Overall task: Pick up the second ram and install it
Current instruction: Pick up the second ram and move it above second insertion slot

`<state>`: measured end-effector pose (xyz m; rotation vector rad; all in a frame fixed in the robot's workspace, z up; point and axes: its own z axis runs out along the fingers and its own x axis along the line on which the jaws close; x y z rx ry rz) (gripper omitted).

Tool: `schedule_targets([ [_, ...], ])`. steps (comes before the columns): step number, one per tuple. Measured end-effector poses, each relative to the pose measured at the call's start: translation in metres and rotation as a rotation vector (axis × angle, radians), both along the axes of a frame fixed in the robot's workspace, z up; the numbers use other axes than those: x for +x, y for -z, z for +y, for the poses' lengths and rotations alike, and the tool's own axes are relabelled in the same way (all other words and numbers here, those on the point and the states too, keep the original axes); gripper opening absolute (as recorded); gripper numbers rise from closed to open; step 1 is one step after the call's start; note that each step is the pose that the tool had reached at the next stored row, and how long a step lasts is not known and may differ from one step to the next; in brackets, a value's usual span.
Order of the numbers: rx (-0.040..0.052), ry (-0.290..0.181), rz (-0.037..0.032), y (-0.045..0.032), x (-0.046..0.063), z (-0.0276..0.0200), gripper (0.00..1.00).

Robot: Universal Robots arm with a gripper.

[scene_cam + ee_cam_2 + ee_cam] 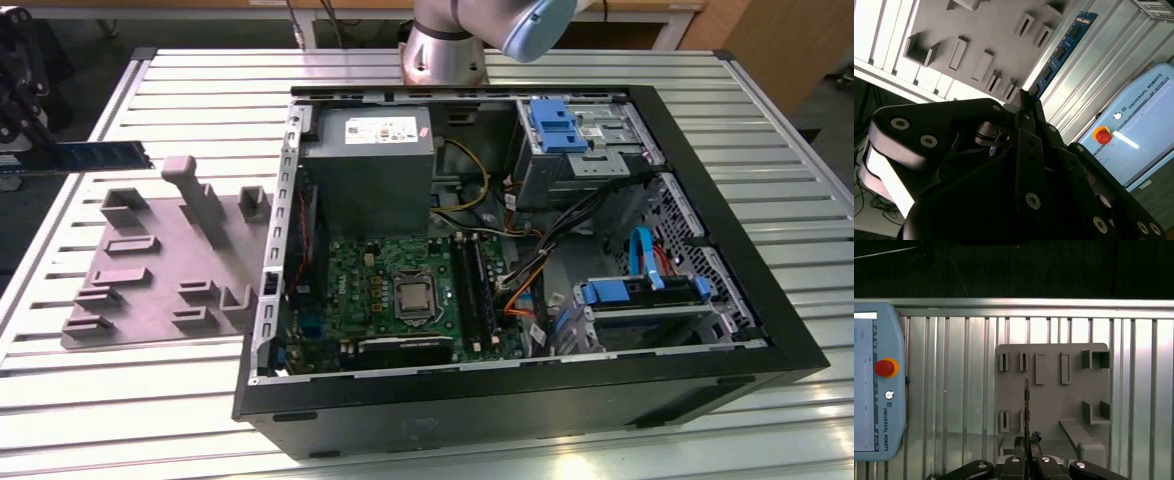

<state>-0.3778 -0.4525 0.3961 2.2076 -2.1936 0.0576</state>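
The second ram [100,156], a thin blue-green stick with dark chips, hangs level in the air above the far end of the grey holder block [160,260], at the exterior view's left. My gripper [27,150] is shut on the middle of it. In the second wrist view the ram [1060,50] runs out from between the black fingers [1024,107]. The first wrist view shows the ram [1026,400] edge-on above the holder block [1049,390], with the gripper [1028,441] clamped on it. The green motherboard [387,290] with its long black slots [474,285] lies inside the open computer case.
The black computer case [747,350] takes up the middle and right of the slatted metal table [147,400]. Cables, blue drive brackets [567,125] and a power supply [367,160] crowd its inside. A pale blue teach pendant [879,385] with a red button lies beside the holder block.
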Motion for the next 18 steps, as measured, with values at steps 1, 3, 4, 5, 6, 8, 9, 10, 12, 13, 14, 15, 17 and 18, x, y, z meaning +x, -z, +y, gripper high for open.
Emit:
schedule_targets([
  [1, 0.0000, 0.000, 0.0000, 0.0000, 0.001, 0.0000, 0.14],
  [3, 0.0001, 0.000, -0.0001, 0.0000, 0.004, 0.0000, 0.14],
  [4, 0.0000, 0.000, 0.0000, 0.0000, 0.005, 0.0000, 0.14],
  [5, 0.0000, 0.000, 0.0000, 0.0000, 0.006, 0.0000, 0.14],
  [6, 0.0000, 0.000, -0.0001, 0.0000, 0.007, 0.0000, 0.14],
  [8, 0.0000, 0.000, 0.0000, 0.0000, 0.009, 0.0000, 0.14],
  [9, 0.0001, 0.000, -0.0001, 0.0001, 0.010, 0.0000, 0.14],
  [10, 0.0000, 0.000, 0.0000, 0.0000, 0.011, 0.0000, 0.14],
  [12, 0.0000, 0.000, 0.0000, 0.0000, 0.014, 0.0000, 0.14],
  [13, 0.0001, 0.000, -0.0001, 0.0001, 0.015, 0.0000, 0.14],
  [14, 0.0000, 0.000, -0.0001, 0.0000, 0.016, 0.0000, 0.14],
  [15, 0.0000, 0.000, 0.0000, 0.0000, 0.017, 0.0000, 0.14],
  [17, 0.0000, 0.000, 0.0000, 0.0000, 0.019, 0.0000, 0.14],
  [18, -0.0001, 0.000, 0.0000, 0.0000, 0.020, 0.0000, 0.14],
])
